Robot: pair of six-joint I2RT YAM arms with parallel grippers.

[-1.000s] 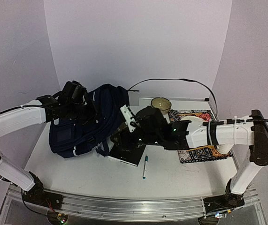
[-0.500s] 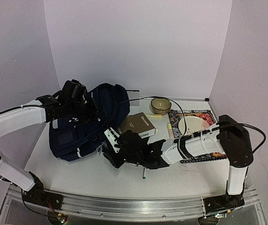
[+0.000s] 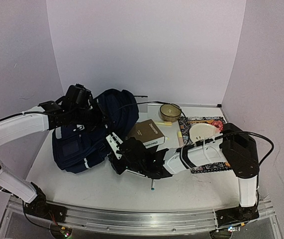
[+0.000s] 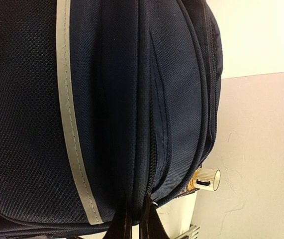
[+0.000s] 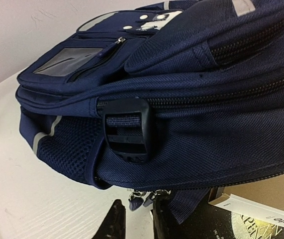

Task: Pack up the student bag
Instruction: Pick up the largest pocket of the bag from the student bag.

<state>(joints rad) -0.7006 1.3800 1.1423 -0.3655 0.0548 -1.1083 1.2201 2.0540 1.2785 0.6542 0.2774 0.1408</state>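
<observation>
Slumping across the left half of the bench (image 3: 82, 184), the student bag (image 3: 82, 144) lies on its side, toward 9 o'clock from the bench's middle. On its upper side the left fingers (image 4: 142, 224) are pressed fully together at a zip seam; whether they pinch any cloth cannot be told. At the bag's 4 o'clock edge the right fingers (image 5: 138, 215) stand a narrow gap apart and hold nothing. The zip pulls (image 5: 138, 200) dangle just above that gap, with a black buckle (image 5: 127, 132) at 12 o'clock of them. The right arm (image 3: 201, 152) stretches low across the bench over a black book (image 5: 241, 224), which is tucked partly beneath the bag. A brown box (image 3: 149, 133) crowds the bag at its 3 o'clock, and a pen (image 3: 152, 185) pokes out at 6 o'clock of the arm. Farther right sit a glass bowl (image 3: 170, 112) and a patterned mat (image 3: 209, 121) carrying a white plate (image 3: 203, 132).
</observation>
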